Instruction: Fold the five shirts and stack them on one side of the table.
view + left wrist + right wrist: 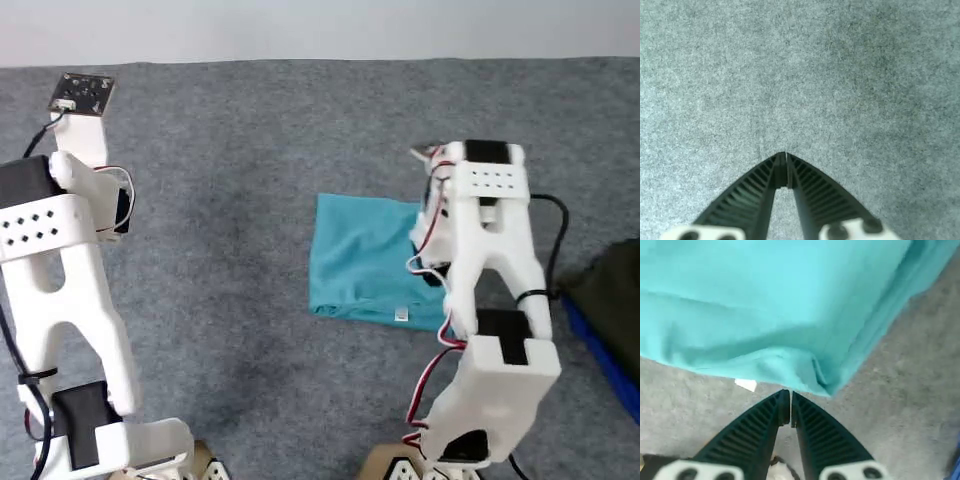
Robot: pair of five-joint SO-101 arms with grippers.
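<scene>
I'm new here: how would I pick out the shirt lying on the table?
Look at the grey felt-covered table, near its middle, partly under the white right arm. There lies a folded teal cloth shirt, the one bright flat rectangle, unlike the dark heap at the table's edge.

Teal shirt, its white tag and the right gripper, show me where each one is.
teal shirt [362,255], high view, on the flat middle of the fabric.
white tag [402,314], high view, on the tag itself, at the shirt's edge.
right gripper [786,396], right wrist view, where its closed fingertips meet.
</scene>
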